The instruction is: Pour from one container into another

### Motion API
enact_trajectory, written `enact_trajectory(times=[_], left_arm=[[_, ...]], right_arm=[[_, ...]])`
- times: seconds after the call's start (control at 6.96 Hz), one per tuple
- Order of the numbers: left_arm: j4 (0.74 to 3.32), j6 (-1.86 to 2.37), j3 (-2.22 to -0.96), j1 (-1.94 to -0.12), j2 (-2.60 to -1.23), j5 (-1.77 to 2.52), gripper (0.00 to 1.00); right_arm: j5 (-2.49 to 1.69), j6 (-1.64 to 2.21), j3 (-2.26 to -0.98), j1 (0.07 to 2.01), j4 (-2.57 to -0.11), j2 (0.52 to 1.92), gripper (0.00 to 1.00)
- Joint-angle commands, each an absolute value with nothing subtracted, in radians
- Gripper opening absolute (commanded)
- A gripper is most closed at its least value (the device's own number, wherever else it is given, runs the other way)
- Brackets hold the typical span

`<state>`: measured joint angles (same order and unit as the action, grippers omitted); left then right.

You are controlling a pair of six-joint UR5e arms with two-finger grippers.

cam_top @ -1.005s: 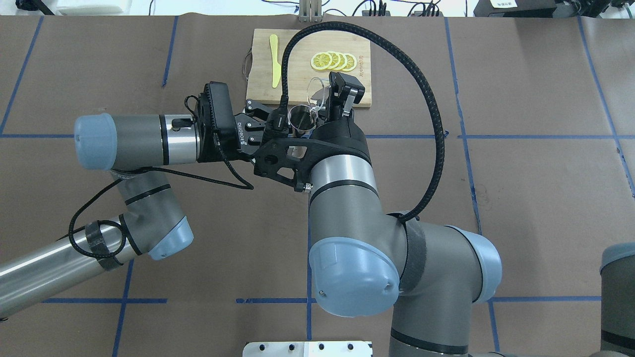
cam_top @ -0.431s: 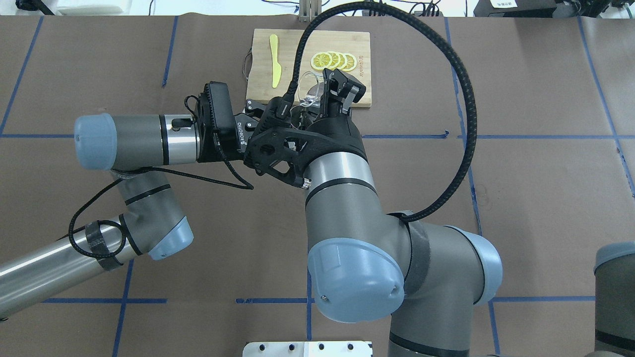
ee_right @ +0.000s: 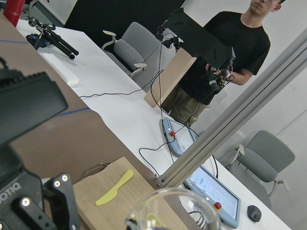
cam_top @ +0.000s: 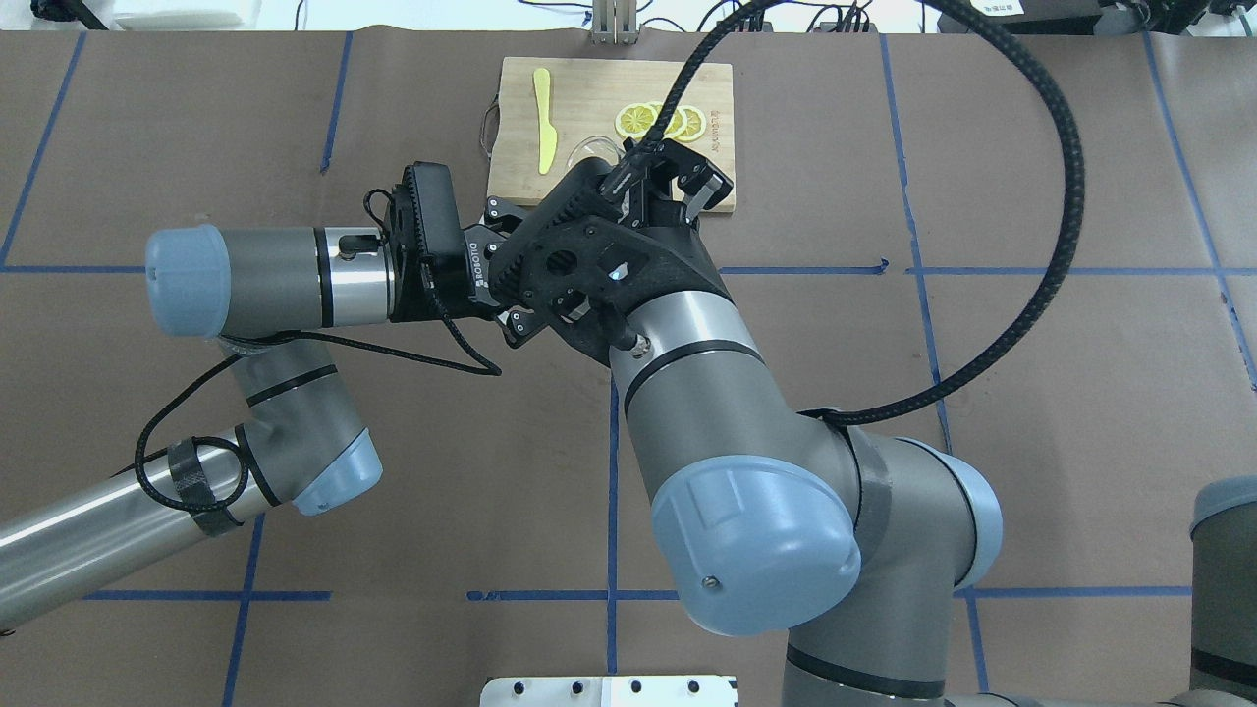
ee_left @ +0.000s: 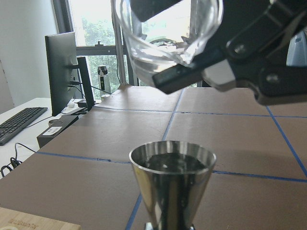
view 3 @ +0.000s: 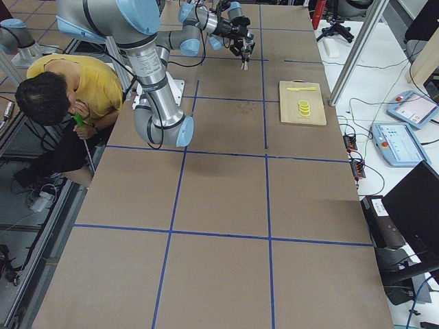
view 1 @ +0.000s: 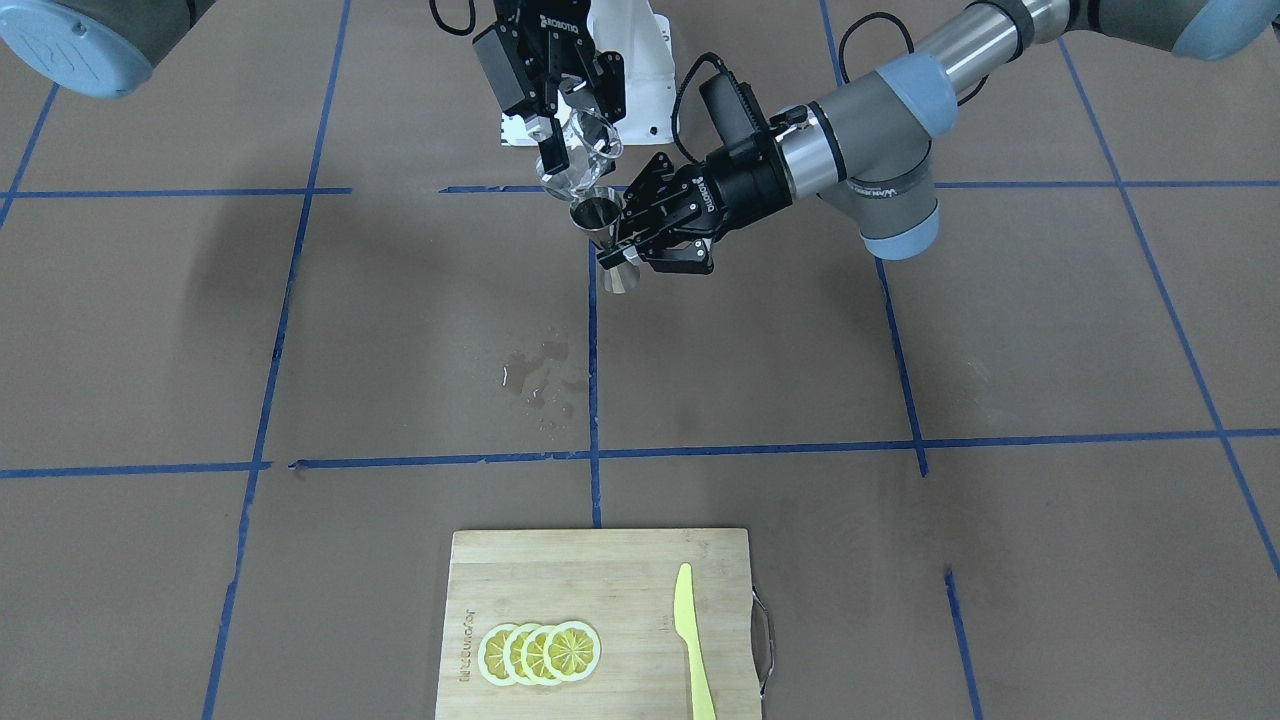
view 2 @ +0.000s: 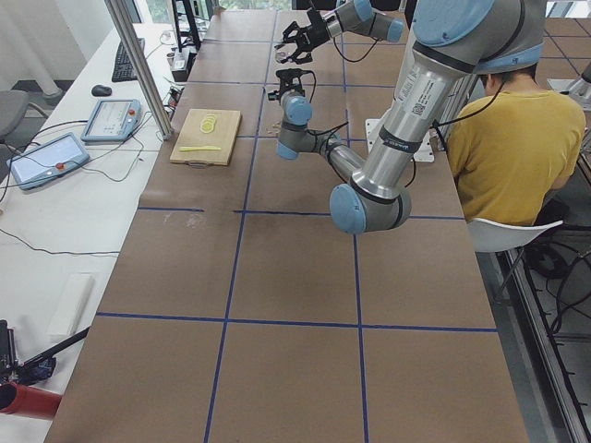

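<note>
The clear glass cup (view 1: 584,158) hangs tipped in the air, its lip over the steel jigger (view 1: 598,214). My right gripper (view 1: 572,140) is shut on the cup from the side. My left gripper (view 1: 622,242) comes in sideways and is shut on the jigger's narrow waist, holding it upright above the table. In the left wrist view the jigger (ee_left: 172,182) stands in front with a dark inside, and the tilted cup (ee_left: 168,33) is right above it. From overhead, only the cup's rim (cam_top: 591,149) shows past my right wrist; the jigger is hidden.
A wooden cutting board (view 1: 610,580) lies at the far edge with lemon slices (view 1: 540,652) and a yellow knife (view 1: 690,640). A wet patch (view 1: 540,380) marks the table below the grippers. A person in yellow (view 2: 508,138) sits beside the robot base.
My right wrist has rolled over, turning the glass cup back towards upright and covering the jigger from overhead. The left arm has stayed still.
</note>
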<state>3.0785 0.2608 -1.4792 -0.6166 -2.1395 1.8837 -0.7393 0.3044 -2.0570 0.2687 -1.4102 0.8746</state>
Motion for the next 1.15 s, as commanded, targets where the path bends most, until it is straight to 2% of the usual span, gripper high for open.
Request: enact_trajectory(times=[0.0, 0.29, 0.57, 1.01], left_arm=[[3.079, 0.261, -1.48, -0.617, -2.138, 1.884, 0.0], [3.079, 0.261, -1.483, -0.618, -2.138, 1.884, 0.0], [3.079, 0.262, -1.483, -0.618, -2.138, 1.882, 0.0], [3.077, 0.262, -1.483, -0.618, -2.138, 1.882, 0.0]], right_arm=[[-0.811, 0.519, -2.118, 0.302, -1.397, 0.926, 0.0], [-0.95, 0.669, -2.199, 0.38, -1.397, 1.023, 0.0], [-1.005, 0.776, -2.201, 0.436, -1.379, 1.138, 0.0], [-0.997, 0.847, -2.166, 0.433, -0.982, 1.479, 0.0]])
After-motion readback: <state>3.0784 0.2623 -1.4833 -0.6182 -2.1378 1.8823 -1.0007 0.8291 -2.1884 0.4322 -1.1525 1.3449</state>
